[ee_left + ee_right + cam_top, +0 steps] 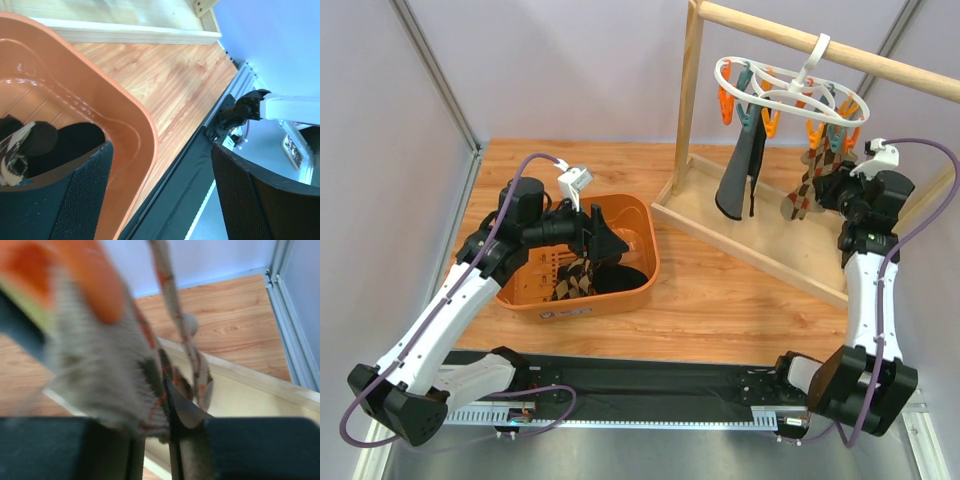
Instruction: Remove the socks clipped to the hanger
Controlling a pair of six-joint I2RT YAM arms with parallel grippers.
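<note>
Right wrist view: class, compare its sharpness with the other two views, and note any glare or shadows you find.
Right wrist view: heavily blurred up close, the orange plastic clip and brown-and-tan argyle sock smeared, the wooden tabletop behind clearer. Left wrist view: sharp, with pale glare streaks on the orange plastic tub. Top external view: crisp, evenly lit, soft shadows only.

Walls: pale lilac-grey panels (570,60) on three sides, plain and matte.
Posts: slim metal uprights (437,75) at the panel seams.
Table: warm, light wood-grain top (720,290).
Near edge: black mat (650,385) across the table's width.
Stand: bare wooden frame (686,110) at far right, with upright, top bar and flat base.
Light: soft, even, faint shadows.
</note>
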